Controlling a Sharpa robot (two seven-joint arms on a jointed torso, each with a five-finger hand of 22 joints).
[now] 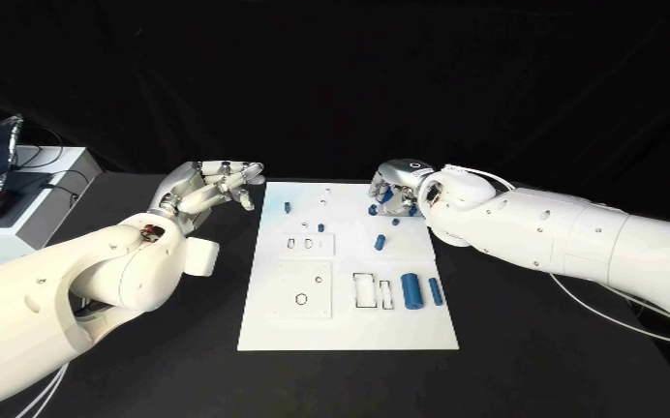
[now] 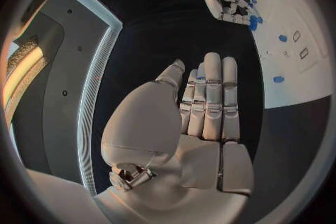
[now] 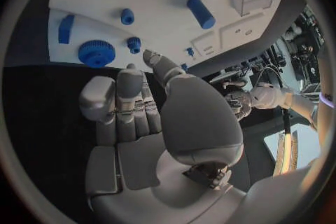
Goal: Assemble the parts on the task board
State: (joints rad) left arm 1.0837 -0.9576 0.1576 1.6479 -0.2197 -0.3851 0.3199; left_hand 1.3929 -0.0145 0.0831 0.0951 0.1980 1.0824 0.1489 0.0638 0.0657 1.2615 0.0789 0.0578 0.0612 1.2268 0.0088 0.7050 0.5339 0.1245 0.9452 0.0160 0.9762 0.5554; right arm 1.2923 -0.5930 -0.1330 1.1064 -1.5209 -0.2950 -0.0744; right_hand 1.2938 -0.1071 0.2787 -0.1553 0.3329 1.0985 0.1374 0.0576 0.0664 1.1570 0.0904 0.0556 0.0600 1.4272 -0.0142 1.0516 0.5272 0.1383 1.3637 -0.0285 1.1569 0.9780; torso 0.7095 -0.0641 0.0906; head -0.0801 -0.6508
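The white task board [image 1: 350, 326] lies mid-table with blue parts on it: a thick cylinder [image 1: 411, 289] and a slim bar [image 1: 435, 290] near its right edge, and small pegs [image 1: 380, 241] further back. My right hand [image 1: 395, 191] hovers over the board's far right corner, fingers curled and holding nothing. Just beyond its fingertips lies a blue gear [image 3: 97, 53], with a bar [image 3: 66, 28], small pegs [image 3: 126, 15] and a cylinder [image 3: 201, 12] nearby. My left hand [image 1: 217, 186] floats off the board's far left corner with fingers [image 2: 212, 95] straight and empty; the left wrist view also shows my right hand [image 2: 227, 3].
The board has rectangular recesses [image 1: 363, 289] and a raised square plate with a hole [image 1: 300, 297] in its near half. A white box with cables [image 1: 42, 176] stands at the table's left edge. Black tabletop surrounds the board.
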